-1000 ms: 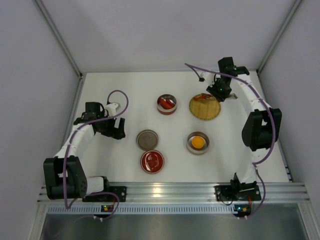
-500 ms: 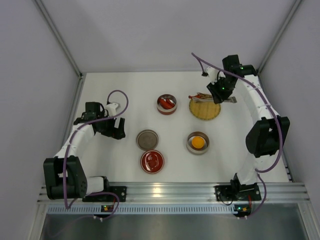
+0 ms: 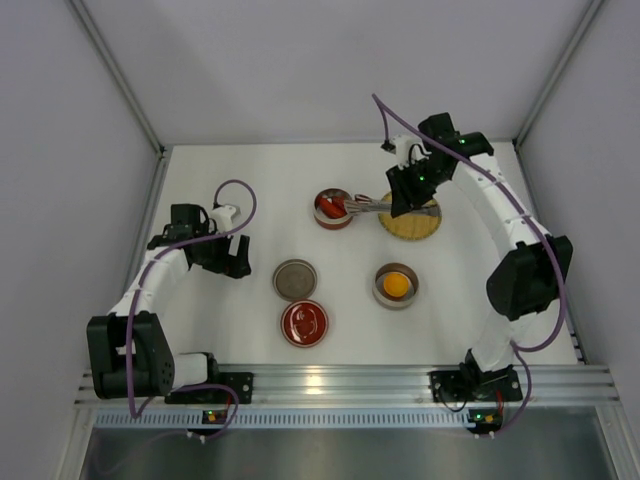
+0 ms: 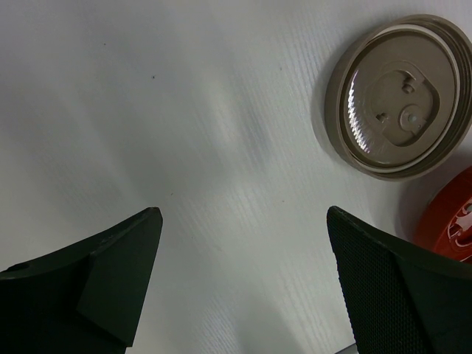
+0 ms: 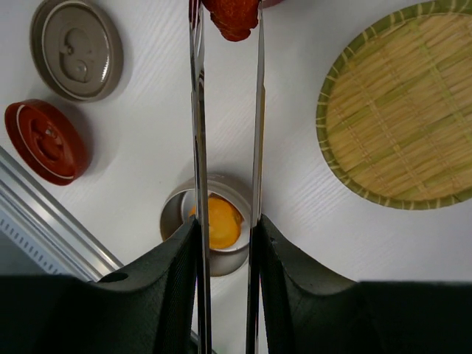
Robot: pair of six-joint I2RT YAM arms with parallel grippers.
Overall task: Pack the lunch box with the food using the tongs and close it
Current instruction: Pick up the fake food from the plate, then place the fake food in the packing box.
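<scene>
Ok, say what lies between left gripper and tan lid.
Only bare table between the left gripper and the tan lid, per the left wrist view.

The plate (image 3: 420, 226) lies right of the far bowl (image 3: 333, 226), the near bowl (image 3: 396, 305) before it, two lids (image 3: 295, 279) leftward.

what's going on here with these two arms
The right end effector grips the silver tongs, whose tips sit on either side of a red food piece at the small metal bowl of red pieces. The left end effector hangs open over the table, near the grey lid, holding nothing. The orange piece sits in its own bowl.
</scene>
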